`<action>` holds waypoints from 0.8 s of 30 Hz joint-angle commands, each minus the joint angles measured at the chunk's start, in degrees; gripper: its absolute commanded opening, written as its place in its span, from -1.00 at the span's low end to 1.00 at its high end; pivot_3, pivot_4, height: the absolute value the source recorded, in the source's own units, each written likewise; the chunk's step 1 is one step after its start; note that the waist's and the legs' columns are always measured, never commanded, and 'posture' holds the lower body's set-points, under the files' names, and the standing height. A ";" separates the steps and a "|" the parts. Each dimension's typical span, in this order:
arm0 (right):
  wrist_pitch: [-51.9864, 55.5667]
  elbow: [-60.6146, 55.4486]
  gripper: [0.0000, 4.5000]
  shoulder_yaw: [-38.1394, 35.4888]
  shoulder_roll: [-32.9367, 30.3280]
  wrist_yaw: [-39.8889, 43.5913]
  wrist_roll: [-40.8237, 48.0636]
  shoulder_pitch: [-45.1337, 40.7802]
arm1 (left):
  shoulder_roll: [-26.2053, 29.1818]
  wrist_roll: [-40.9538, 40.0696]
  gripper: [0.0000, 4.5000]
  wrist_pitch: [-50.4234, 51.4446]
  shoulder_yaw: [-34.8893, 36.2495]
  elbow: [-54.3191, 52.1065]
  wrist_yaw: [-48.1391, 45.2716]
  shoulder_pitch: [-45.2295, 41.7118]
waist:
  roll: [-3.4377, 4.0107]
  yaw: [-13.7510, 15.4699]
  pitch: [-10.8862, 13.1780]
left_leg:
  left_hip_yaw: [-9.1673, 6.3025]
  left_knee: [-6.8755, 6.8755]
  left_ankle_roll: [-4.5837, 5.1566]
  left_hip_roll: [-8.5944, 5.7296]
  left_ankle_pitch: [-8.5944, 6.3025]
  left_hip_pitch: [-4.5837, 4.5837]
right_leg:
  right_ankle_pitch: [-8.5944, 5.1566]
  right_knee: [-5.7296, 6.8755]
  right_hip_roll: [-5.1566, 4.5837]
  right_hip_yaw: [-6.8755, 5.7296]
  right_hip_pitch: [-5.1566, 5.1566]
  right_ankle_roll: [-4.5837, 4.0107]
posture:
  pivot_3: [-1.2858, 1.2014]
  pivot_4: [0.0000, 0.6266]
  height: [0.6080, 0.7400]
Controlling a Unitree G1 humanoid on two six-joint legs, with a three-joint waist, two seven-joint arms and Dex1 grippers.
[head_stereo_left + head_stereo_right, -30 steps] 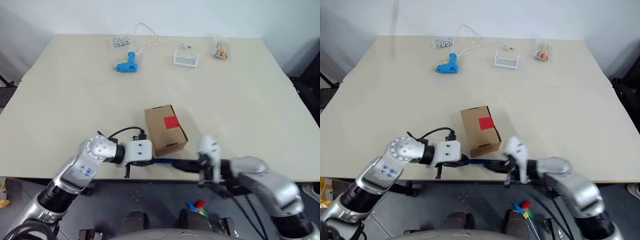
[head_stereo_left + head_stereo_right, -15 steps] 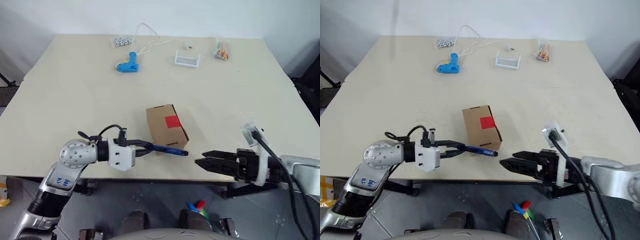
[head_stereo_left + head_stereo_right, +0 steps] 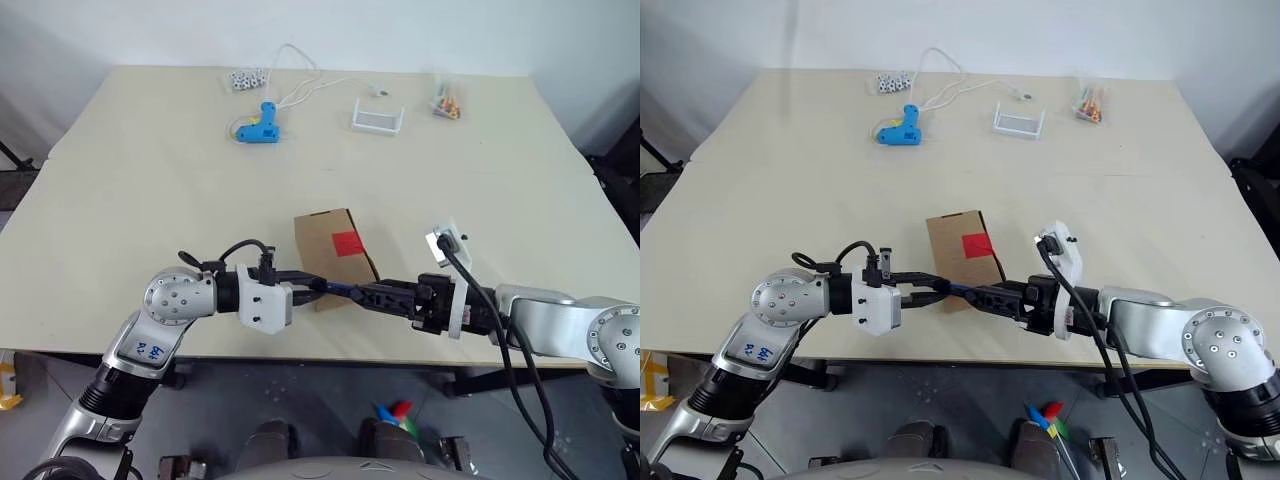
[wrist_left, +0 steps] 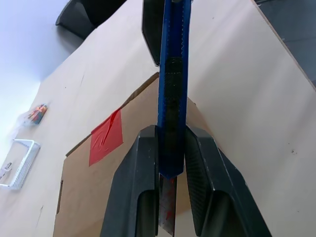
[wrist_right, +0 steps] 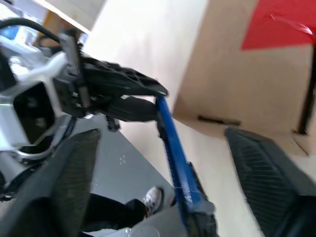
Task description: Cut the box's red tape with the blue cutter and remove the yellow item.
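Pale beige bench (image 3: pixel 150 170) spans the scene under a white wall. Near its front edge sits the box (image 3: pixel 334 257), flaps closed, with the red tape (image 3: pixel 347 243) on its top face. Just in front of the box, both arms meet over the bench edge. The left tool (image 3: pixel 318 285) is clenched on one end of the blue cutter (image 3: pixel 340 290), which lies level and points toward the right tool (image 3: pixel 372 295). That tool's fingers (image 5: pixel 74 182) stand spread, one on each side of the cutter's other end. Far back lie a light-blue glue gun (image 3: pixel 256 125) with white cord and a small white tray (image 3: pixel 378 119).
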 commanded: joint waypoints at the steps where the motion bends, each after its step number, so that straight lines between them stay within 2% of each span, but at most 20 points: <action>1: 0.11 -0.36 0.19 0.05 1.22 -0.54 1.11 -1.07 | -0.12 0.22 -0.81 -0.21 0.21 -0.62 0.84 -0.76 | 0.00 -0.02 0.00 | 0.00 0.00 0.00 0.01 0.00 0.00 | 0.00 0.00 0.00 0.00 0.00 0.00 | 0.03 -0.52 1.00; 12: 0.17 0.27 0.19 -0.31 2.50 -1.65 1.11 -0.46 | -1.02 0.76 -0.81 0.53 -0.47 -1.15 1.41 -1.06 | 0.00 -0.01 0.00 | -0.01 0.00 0.00 0.01 0.00 0.00 | 0.00 0.00 0.00 0.01 0.00 0.00 | 0.03 -0.52 1.00; 15: 0.14 0.09 -0.07 -0.35 2.41 -1.62 1.11 0.00 | -1.11 0.90 -0.81 0.42 -0.54 -1.01 1.41 -1.23 | 0.00 0.00 0.00 | -0.01 0.00 0.00 0.01 0.00 0.00 | 0.00 0.00 0.00 0.01 0.00 0.00 | 0.03 -0.52 1.00; 21: 0.32 -0.01 -0.92 -0.35 2.12 -1.25 1.11 0.72 | -1.13 1.02 -0.81 0.32 -0.50 -0.79 1.40 -1.43 | 0.00 -0.02 0.00 | -0.01 0.00 0.00 0.02 0.00 0.00 | 0.00 -0.01 0.00 0.01 0.00 0.00 | 0.03 -0.52 1.00; 24: 0.32 -0.01 -0.93 -0.43 2.04 -0.94 1.11 0.95 | -1.10 1.10 -0.81 0.27 -0.46 -0.81 1.41 -1.42 | 0.00 0.00 0.00 | -0.01 0.00 0.00 0.02 0.00 0.00 | 0.00 -0.01 0.00 0.01 -0.01 0.00 | 0.03 -0.52 1.00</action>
